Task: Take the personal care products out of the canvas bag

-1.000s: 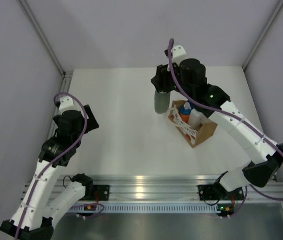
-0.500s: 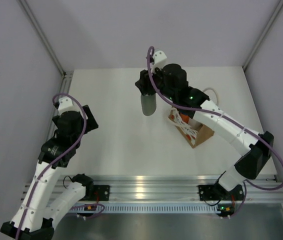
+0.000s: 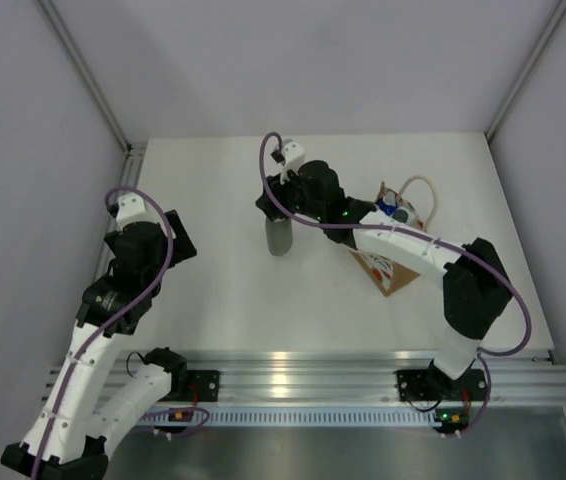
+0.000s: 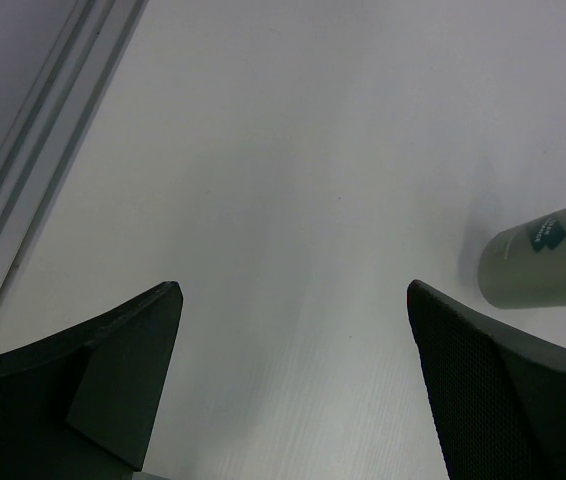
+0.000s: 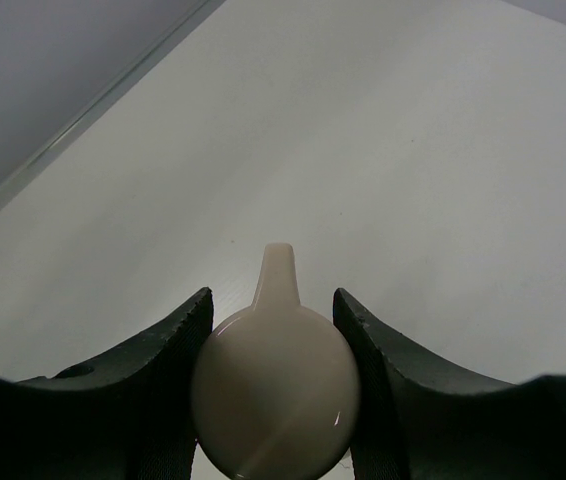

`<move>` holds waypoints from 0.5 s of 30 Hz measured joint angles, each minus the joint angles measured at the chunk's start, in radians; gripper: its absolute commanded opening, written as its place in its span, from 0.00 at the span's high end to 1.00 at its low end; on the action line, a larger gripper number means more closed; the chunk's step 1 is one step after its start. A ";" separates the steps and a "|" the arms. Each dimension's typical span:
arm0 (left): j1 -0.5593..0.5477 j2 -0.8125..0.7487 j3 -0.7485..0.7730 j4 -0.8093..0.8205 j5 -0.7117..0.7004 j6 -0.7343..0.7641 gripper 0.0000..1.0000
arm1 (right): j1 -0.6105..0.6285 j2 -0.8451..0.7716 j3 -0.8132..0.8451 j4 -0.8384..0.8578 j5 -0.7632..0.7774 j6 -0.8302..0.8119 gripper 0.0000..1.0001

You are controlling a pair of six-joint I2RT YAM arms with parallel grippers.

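My right gripper (image 3: 281,203) is shut on the cream pump head (image 5: 275,385) of the grey-green bottle (image 3: 279,238), which is held upright just above the middle of the white table, left of the canvas bag (image 3: 395,262). The bottle's body also shows at the right edge of the left wrist view (image 4: 545,268). The bag stands to the right with its cream rope handles (image 3: 419,190) up; a blue cap (image 3: 392,212) shows in its mouth, and the other bottles are hidden by my right arm. My left gripper (image 4: 293,390) is open and empty above bare table at the left.
Grey walls enclose the table on three sides, with metal posts at the back corners. An aluminium rail (image 3: 293,375) runs along the near edge by the arm bases. A metal strip (image 4: 33,180) edges the table's left side.
My right gripper has carried the grey-green bottle left and down, away from the bag, to just above the middle of the table. The bag's handles and blue cap have come into view. The left arm has not moved.
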 measured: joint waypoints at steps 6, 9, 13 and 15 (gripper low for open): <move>0.000 0.000 0.000 0.000 0.000 0.000 0.02 | 0.000 0.055 -0.043 0.092 -0.026 0.014 1.00; 0.001 0.000 0.000 0.000 0.000 0.000 0.02 | 0.000 0.076 -0.044 0.104 -0.028 0.015 1.00; 0.001 0.000 0.000 0.000 0.000 0.000 0.02 | 0.000 0.099 -0.044 0.115 -0.033 0.015 0.75; 0.001 0.000 0.000 0.000 0.000 0.000 0.02 | 0.000 0.104 -0.044 0.130 -0.034 0.014 0.64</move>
